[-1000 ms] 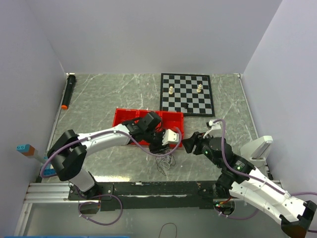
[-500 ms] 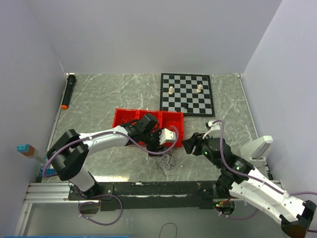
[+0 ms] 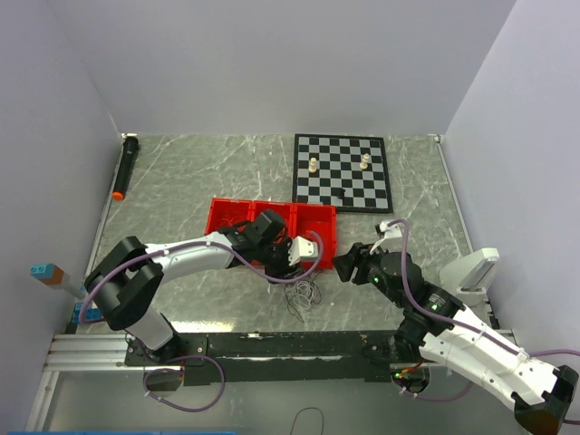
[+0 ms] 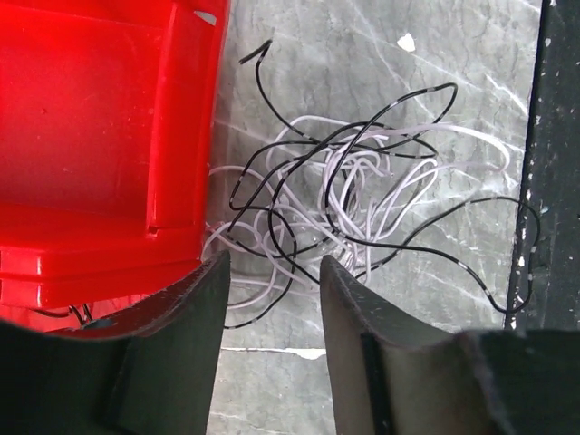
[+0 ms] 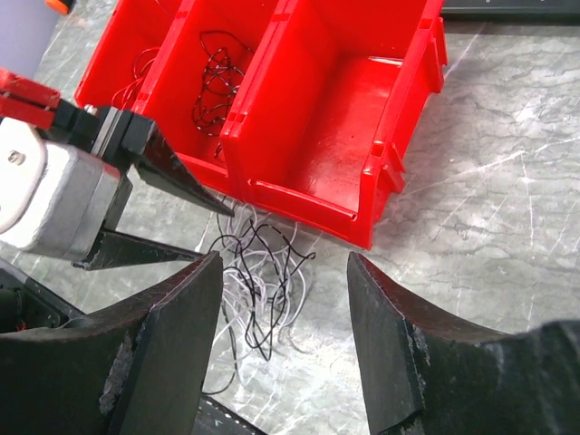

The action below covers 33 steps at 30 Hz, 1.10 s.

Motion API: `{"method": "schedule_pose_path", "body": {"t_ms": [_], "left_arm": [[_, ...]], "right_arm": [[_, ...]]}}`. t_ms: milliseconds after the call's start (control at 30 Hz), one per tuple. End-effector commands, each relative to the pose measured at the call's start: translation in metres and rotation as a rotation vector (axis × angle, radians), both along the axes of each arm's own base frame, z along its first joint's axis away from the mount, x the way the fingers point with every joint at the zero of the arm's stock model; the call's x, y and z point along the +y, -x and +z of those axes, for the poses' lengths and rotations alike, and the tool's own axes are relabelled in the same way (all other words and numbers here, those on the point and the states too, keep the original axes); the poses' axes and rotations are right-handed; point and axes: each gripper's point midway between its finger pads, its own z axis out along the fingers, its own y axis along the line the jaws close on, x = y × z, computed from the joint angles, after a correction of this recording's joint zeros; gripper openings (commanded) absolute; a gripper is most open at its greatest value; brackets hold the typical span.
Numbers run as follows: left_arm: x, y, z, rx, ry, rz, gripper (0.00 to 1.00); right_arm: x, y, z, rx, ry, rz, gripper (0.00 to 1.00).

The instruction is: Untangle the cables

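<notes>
Tangled black-and-white cables [image 4: 344,195] on counter [image 5: 507,181], just beside red bin [image 5: 362,181]; left hand [image 4: 274,263] spread, empty, over them; right hand [image 5: 283,261] spread, empty, nearby.

1. The thin looping cables [image 4: 344,199] on the table are a mix of black strands and white strands.
2. A second bunch of fine wire [image 5: 215,82], black, shows against the bright red plastic three-compartment bin [image 5: 362,118].
3. The stone-look tabletop [image 3: 199,172] is grey-green, streaked with white veins like marble.
4. The flat square chessboard [image 3: 341,138] is chequered black and white inside a black border; its two small chess pieces [image 3: 313,165] are pale cream.
5. The slim cylinder [image 3: 127,163] by the wall is black with an orange tip.
6. The left gripper [image 5: 217,235] has black fingers on a white body; the right gripper [image 5: 283,263] has dark grey fingers.
7. The robot hoses [image 3: 407,254] are purple.
</notes>
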Motion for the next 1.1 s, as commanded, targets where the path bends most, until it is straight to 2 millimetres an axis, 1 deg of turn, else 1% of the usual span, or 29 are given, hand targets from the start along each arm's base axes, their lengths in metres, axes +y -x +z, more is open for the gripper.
{"method": "schedule_pose_path", "body": {"t_ms": [0,133,300,400,467,533,633,733,900,1033,1067], "left_arm": [[-0.015,-0.005,0.015,-0.068,0.071,-0.041,0.42],[-0.020,-0.011,0.018,-0.099,0.085,-0.047,0.25],[-0.024,-0.006,0.020,-0.119,0.087,-0.080,0.01],[-0.025,-0.005,0.029,-0.123,0.101,-0.082,0.01],[-0.025,-0.005,0.039,-0.122,0.103,-0.071,0.01],[-0.025,-0.007,0.053,-0.123,0.107,-0.053,0.01],[-0.027,-0.010,0.084,-0.127,0.140,-0.026,0.01],[-0.028,-0.011,0.119,-0.142,0.178,-0.020,0.01],[-0.023,-0.002,0.167,-0.132,0.219,-0.030,0.01],[-0.020,0.005,0.213,-0.175,0.285,-0.057,0.01],[-0.020,0.004,0.225,-0.198,0.308,-0.052,0.01]], "right_arm": [[0.004,-0.003,0.007,-0.020,-0.029,-0.002,0.64],[0.003,-0.003,0.007,-0.020,-0.026,-0.006,0.64],[0.002,-0.003,0.007,-0.020,-0.026,-0.008,0.63],[0.003,-0.003,0.007,-0.019,-0.029,-0.006,0.63],[0.005,-0.004,0.007,-0.020,-0.029,-0.002,0.63],[0.006,-0.005,0.007,-0.022,-0.023,0.003,0.63],[0.007,-0.007,0.010,-0.027,-0.017,0.005,0.63],[0.009,-0.008,0.013,-0.035,-0.012,0.012,0.63],[0.016,-0.010,0.018,-0.039,-0.009,0.033,0.64],[0.022,-0.013,0.029,-0.067,-0.018,0.060,0.69],[0.024,-0.014,0.034,-0.076,-0.022,0.064,0.69]]}}
